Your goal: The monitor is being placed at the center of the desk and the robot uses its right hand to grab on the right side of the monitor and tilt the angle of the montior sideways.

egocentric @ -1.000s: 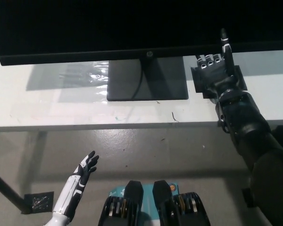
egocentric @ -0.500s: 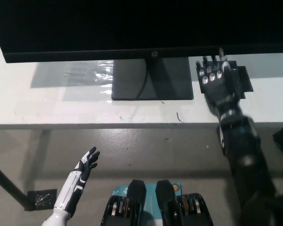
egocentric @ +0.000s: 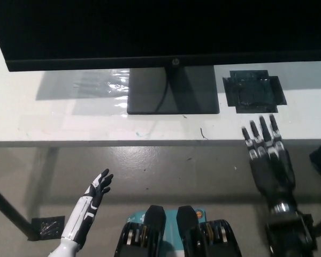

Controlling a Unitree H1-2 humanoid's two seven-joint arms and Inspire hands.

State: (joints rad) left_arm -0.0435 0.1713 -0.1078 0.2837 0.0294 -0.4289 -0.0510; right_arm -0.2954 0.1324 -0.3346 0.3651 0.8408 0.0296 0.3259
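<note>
Mostly the monitor point(egocentric: 166, 29) is cut off: its top and right edge run out of the picture, so only the dark lower band of the screen and the bottom bezel show, with a small pale logo at the bezel's middle that is too small to read with certainty. It stands on the white desk point(egocentric: 69, 126), and its flat dark base point(egocentric: 174, 91) sits just below the bezel, a thin cable hanging down in front of the base. Left of the base a clear plastic film point(egocentric: 99, 85) lies on the desk, its outline hard to make out under the glare. Right of the base a square patch of black tape point(egocentric: 254, 91) is stuck to the desk, clear of the monitor. The right hand point(egocentric: 267, 155) hovers below that patch at the desk's near edge, well apart from the monitor, flat with fingers stretched and spread, holding nothing; its arm is cut off by the bottom edge. The left hand point(egocentric: 98, 188) rests far below the monitor, over the grey floor, fingers extended and empty
</note>
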